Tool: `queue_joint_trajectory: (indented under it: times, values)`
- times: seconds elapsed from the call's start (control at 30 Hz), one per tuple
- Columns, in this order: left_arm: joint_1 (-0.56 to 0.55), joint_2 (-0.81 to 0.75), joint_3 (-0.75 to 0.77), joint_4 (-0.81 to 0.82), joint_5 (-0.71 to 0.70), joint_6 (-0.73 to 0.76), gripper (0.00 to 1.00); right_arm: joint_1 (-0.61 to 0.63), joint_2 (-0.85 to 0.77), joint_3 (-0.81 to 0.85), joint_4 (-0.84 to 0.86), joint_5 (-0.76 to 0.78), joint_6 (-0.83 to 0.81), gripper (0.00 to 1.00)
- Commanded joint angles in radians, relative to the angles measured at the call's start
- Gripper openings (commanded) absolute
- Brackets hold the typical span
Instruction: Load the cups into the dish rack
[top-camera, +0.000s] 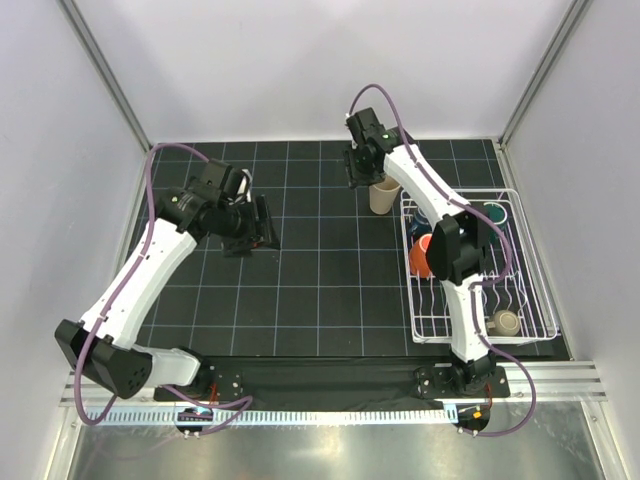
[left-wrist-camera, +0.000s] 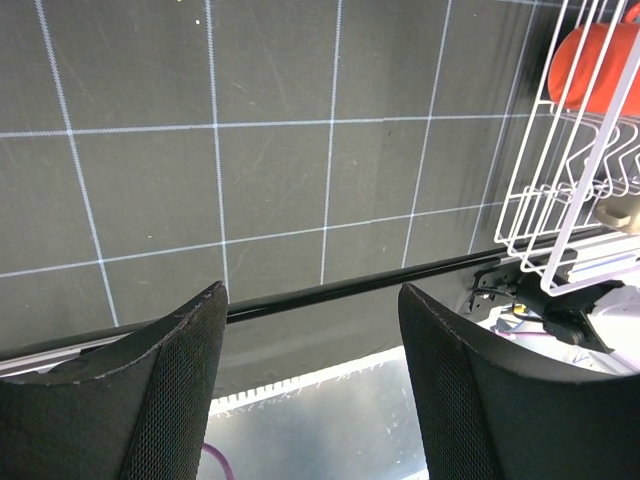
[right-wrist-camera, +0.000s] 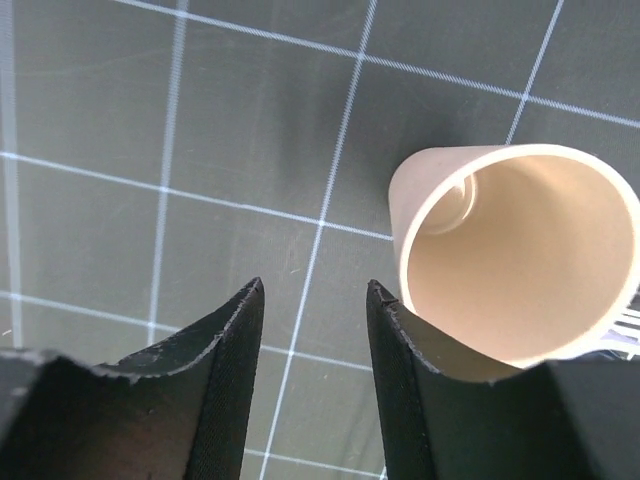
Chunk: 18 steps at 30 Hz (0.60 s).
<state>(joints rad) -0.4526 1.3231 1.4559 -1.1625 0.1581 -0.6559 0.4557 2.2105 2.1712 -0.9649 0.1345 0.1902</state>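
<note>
The tall beige tumbler (top-camera: 383, 197) stands upright on the mat just left of the dish rack's (top-camera: 532, 300) far corner. In the right wrist view the tumbler (right-wrist-camera: 515, 250) is to the right of my right gripper (right-wrist-camera: 315, 290), which is open and empty, with its right finger beside the rim. In the top view the right gripper (top-camera: 364, 180) hovers over the tumbler's left side. The rack holds the orange cup (top-camera: 422, 256), a dark teal mug (top-camera: 494, 212), a blue cup (top-camera: 421, 221) and the taupe mug (top-camera: 506, 322). My left gripper (top-camera: 264, 225) is open and empty over the mat at the left.
The left wrist view shows my left gripper (left-wrist-camera: 312, 290) open above the mat's near edge, with the rack (left-wrist-camera: 560, 200) and the orange cup (left-wrist-camera: 600, 50) at the right. White walls enclose the mat. A metal rail (top-camera: 330, 385) runs along the front.
</note>
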Motion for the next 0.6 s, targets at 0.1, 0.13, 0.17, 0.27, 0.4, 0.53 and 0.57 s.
queue_joint_trajectory:
  times: [0.1, 0.13, 0.17, 0.27, 0.4, 0.53, 0.57]
  values:
    - [0.022, 0.013, 0.038, -0.014, 0.02, 0.036, 0.68, 0.008, -0.149, 0.019, 0.046, 0.057, -0.001, 0.52]
    - [0.02, 0.013, 0.041, -0.014, 0.02, 0.038, 0.68, 0.008, -0.143, 0.024, 0.045, 0.094, -0.005, 0.54]
    - [0.023, 0.013, 0.041, -0.016, 0.021, 0.039, 0.68, 0.008, -0.137, 0.038, 0.035, 0.103, -0.018, 0.56]
    - [0.028, 0.01, 0.041, -0.019, 0.02, 0.039, 0.68, 0.008, -0.089, 0.076, 0.012, 0.151, -0.037, 0.57]
    - [0.032, 0.002, 0.034, -0.017, 0.02, 0.036, 0.68, 0.008, -0.038, 0.088, 0.005, 0.22, -0.046, 0.57]
    - [0.035, -0.004, 0.021, -0.017, 0.02, 0.03, 0.68, 0.005, 0.003, 0.084, 0.008, 0.235, -0.055, 0.57]
    - [0.035, -0.004, 0.02, -0.017, 0.018, 0.029, 0.68, 0.006, 0.009, 0.081, 0.011, 0.235, -0.058, 0.57]
